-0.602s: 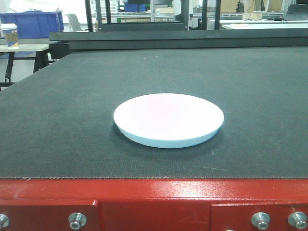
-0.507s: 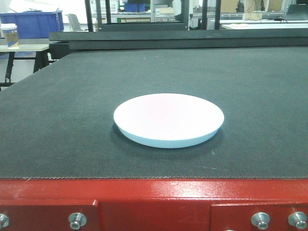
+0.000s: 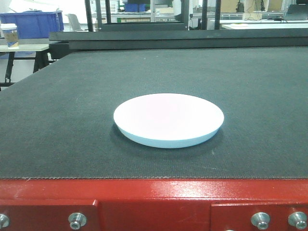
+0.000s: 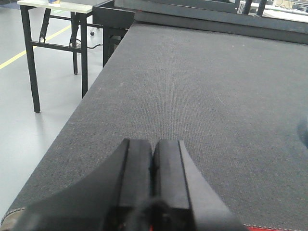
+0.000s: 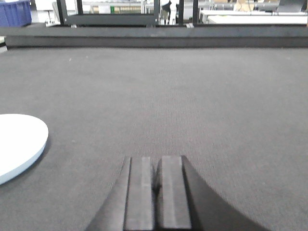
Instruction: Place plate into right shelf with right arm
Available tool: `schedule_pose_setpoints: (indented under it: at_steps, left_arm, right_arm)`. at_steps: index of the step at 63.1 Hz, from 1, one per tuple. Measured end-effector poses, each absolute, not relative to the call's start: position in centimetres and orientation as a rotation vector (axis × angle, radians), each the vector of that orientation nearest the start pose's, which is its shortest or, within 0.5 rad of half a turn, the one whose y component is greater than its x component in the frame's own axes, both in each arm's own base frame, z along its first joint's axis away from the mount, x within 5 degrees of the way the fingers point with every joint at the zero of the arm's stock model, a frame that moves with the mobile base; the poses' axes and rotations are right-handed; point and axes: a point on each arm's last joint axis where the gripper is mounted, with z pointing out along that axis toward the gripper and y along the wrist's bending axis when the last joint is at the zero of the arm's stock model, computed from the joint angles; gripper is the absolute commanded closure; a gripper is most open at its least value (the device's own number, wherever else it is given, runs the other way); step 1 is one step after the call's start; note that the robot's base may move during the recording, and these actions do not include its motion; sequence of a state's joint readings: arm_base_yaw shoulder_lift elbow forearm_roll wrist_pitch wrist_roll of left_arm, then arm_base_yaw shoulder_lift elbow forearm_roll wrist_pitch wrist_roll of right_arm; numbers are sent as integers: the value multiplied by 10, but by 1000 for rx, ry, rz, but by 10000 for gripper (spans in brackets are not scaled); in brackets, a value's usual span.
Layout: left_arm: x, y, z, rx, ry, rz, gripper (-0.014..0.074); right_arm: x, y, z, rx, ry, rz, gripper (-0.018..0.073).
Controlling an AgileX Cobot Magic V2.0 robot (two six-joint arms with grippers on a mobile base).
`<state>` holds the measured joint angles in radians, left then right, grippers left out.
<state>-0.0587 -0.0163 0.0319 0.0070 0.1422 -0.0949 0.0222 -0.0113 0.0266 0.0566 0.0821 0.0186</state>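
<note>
– Since both wrist views look out over the table, where does the plate sit on it?
– Flat and right way up on the dark matting, about midway between the left and right edges and closer to the front edge than the back. It lies apart from both pairs of fingers.
– And the right fingers?
– Pressed together, pad against pad, pinching nothing. They hang low over the matting near the front edge, right of the plate. From their wrist view the plate shows only at the left border, well apart from them.
– The left fingers?
– Also pressed together, gripping nothing. They hover near the front left corner, close to the left edge, with grey floor visible beyond it.
– Anything else around?
– A red front rail with bolt heads runs below the front edge. Past the back left corner a cup stands on a side bench, with a blue bin behind the bench.
</note>
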Motion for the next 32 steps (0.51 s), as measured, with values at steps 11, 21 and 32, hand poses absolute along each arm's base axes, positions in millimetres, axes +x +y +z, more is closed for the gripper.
schedule_pose_setpoints:
  at_steps: [11,21,32]
  left_arm:
    - [56,-3,190,-25,1642,-111,643]
    - [56,-3,190,-25,1642,-111,643]
    - [56,-3,190,-25,1642,-111,643]
  right_arm:
    - [56,1,206,40,1488,78,505]
    - [53,0,224,83,1290,128,505]
    - [34,0,290,134,1183,231,505]
